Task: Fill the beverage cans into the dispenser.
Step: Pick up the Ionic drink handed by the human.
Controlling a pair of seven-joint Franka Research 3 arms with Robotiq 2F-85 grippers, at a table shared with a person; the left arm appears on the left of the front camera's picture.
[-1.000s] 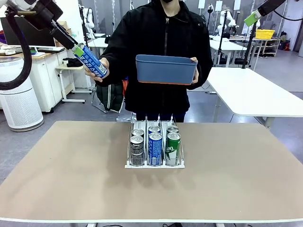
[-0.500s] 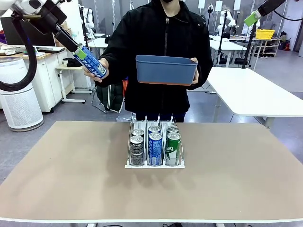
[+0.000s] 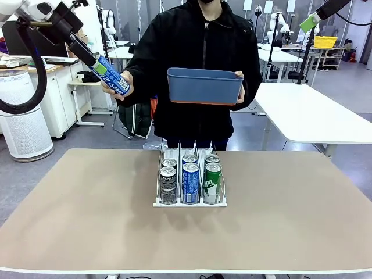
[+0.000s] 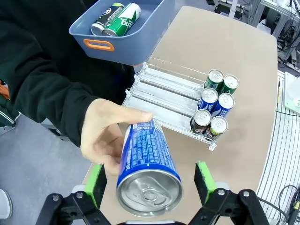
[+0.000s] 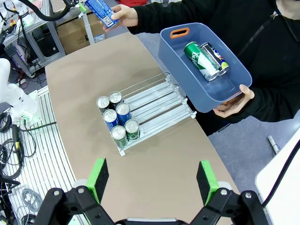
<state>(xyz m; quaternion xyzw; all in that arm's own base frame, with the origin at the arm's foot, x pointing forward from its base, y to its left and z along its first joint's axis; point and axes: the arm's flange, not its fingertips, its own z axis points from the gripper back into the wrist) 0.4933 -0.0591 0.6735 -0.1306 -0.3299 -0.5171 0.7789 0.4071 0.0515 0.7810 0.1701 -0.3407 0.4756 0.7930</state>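
A person's hand [image 4: 101,136] holds out a blue beverage can [image 4: 147,173] [image 3: 114,82], silver top toward me. My left gripper [image 4: 151,180] [image 3: 99,65] stands open around the can's top end, with a gap between each green pad and the can. The dispenser [image 3: 190,200] [image 4: 164,101] [image 5: 159,101] sits mid-table. At its near end stand two black-grey, two blue and two green cans [image 3: 190,176]. My right gripper [image 5: 152,180] [image 3: 309,22] hangs open, high above the table's right side.
The person's other hand holds a blue plastic tub [image 3: 203,85] [image 4: 140,33] [image 5: 187,70] above the table's far edge; a green can [image 5: 198,55] and a dark can [image 5: 214,57] lie in it. Bare tabletop [image 3: 75,215] lies left, right and in front of the dispenser.
My left gripper has slid a little farther over the blue can's top end. The person's hand, the tub and my right arm have hardly moved.
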